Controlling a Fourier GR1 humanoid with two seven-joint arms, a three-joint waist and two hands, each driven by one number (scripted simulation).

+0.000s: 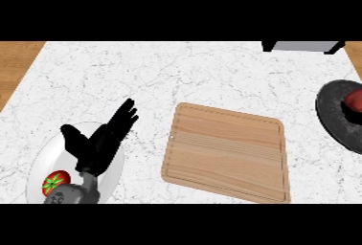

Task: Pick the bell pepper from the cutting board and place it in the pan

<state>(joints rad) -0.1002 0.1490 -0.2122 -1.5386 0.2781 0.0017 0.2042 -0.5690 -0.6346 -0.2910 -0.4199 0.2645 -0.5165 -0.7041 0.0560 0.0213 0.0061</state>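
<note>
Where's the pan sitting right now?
In the head view the dark pan sits at the far right, cut off by the view's edge, just right of the wooden cutting board. A red thing lies in it.

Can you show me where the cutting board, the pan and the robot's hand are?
cutting board [226,153], head view, the middle of its bare wooden top.
pan [331,117], head view, the dark bare inside near its left rim.
left hand [96,149], head view, the black palm, below the straight fingers.
</note>
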